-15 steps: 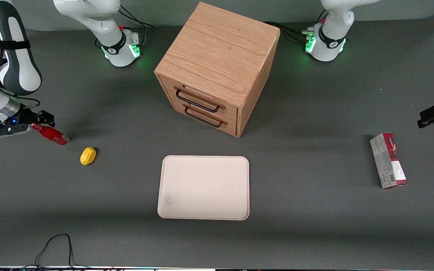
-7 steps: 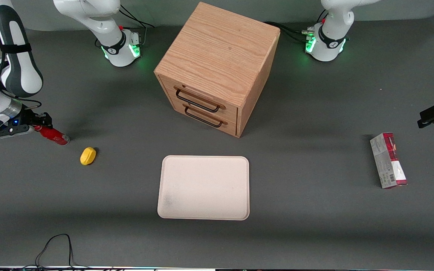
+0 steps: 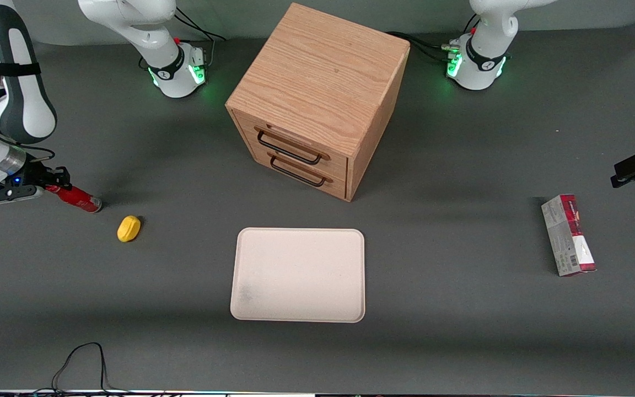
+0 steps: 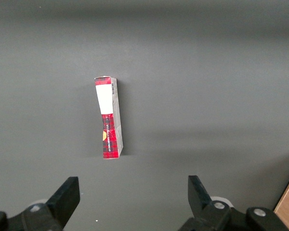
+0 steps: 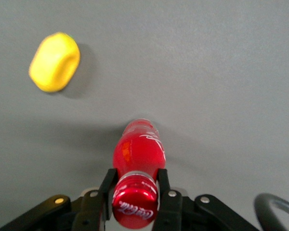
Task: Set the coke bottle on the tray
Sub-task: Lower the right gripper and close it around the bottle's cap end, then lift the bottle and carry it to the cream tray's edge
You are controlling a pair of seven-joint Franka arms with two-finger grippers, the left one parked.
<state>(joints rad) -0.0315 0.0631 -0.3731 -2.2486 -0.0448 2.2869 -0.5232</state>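
The right arm's black two-finger gripper [image 3: 55, 181] is clenched on the cap end of the small glossy red coke bottle [image 3: 77, 199], at the working arm's end of the grey table [image 3: 461, 331]. The wrist view confirms it: both fingers [image 5: 107, 188] press against the neck just below the red cap, gripper [image 5: 135, 192] centred on it. Compared with the earlier frames, the gripper has closed on the bottle's neck, while the bottle keeps nearly the same spot on the table. The bottle stands upright, base down. The small yellow lemon-like lump [image 3: 129, 228] sits near the bottle, nearer the front camera, unchanged. The flat cream-white rectangular tray [image 3: 297, 306] lies well apart, in front of the oak two-drawer cabinet [image 3: 317, 99], unmoved.
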